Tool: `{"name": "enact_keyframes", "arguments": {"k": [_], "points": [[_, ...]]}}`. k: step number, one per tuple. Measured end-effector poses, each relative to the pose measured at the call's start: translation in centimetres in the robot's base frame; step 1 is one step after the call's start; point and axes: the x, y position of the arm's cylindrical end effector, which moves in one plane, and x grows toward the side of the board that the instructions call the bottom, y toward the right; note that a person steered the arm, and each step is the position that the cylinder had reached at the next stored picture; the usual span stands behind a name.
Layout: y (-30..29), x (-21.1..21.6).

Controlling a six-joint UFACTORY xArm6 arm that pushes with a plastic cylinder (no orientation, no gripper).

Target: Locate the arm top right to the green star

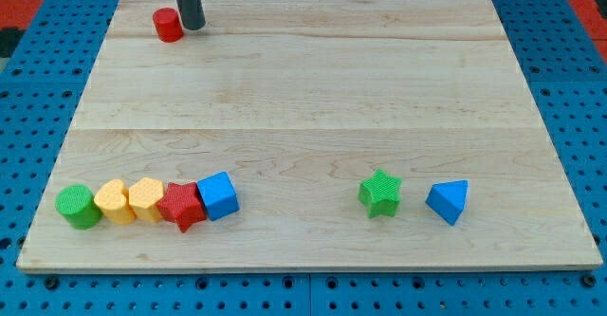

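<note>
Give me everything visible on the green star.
The green star is a small, chunky star-shaped block, matte, plastic-looking, with ribbed sides. It lies flat on the wooden board near the view's bottom, right of centre. Nothing touches it: the blue triangular block sits apart on the view's right. My tip is far off at the view's top left, beside the red cylinder.

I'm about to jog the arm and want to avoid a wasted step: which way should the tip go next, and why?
Probably slide my tip toward the view's lower right. It sits at the view's top left, right beside the red cylinder, while the green star lies far off near the view's bottom right, with the blue triangular block beside it. The board between looks free of blocks, so a diagonal path should disturb nothing.
</note>
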Motion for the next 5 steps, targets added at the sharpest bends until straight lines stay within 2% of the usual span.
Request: {"name": "enact_keyframes", "arguments": {"k": [2, 3, 4, 5], "points": [[-2.0, 1.2], [-4.8, 1.2], [-1.6, 1.7], [3.7, 5.5]]}}
